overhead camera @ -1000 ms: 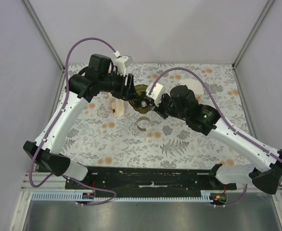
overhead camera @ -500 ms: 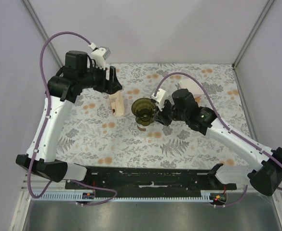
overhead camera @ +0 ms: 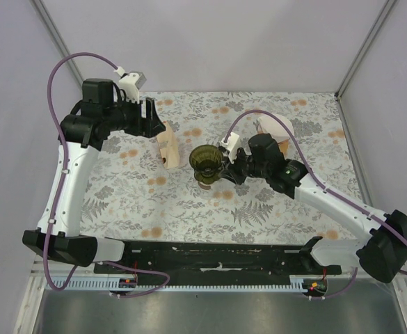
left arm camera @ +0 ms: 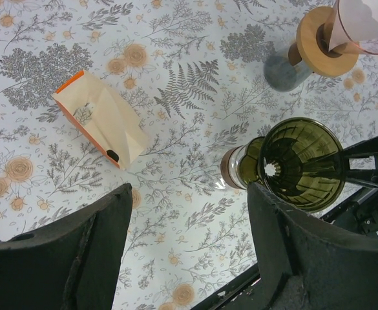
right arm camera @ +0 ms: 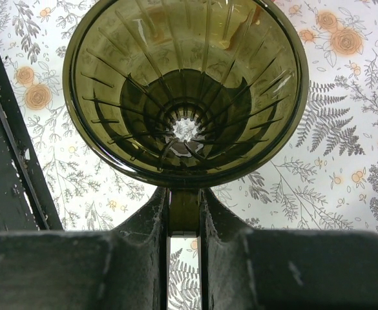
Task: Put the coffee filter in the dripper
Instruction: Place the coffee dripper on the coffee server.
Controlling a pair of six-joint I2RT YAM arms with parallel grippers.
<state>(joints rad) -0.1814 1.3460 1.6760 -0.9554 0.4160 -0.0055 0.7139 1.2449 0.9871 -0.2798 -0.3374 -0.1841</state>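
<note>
Green dripper (overhead camera: 205, 158) is held by its handle btw. the narrowly set jaws of the R gripper (right arm camera: 184, 205), approx. mid-table, mouth turned up. Its ribbed inside is seen in full in the R wrist view. A small glass jar (left arm camera: 239, 168) is seen just beside or under it; contact can't be told. Coffee filter (left arm camera: 102, 121), a tan folded pack w/ an orange edge, is laid flat on the floral tablecloth (overhead camera: 273, 209), on the L arm's side of the dripper & apart from it. L gripper (left arm camera: 189, 248) is set wide, w/ nothing btw. its fingers, raised over the cloth near the filter. A wood-collared vessel (left arm camera: 322, 46) is placed beyond the dripper.
</note>
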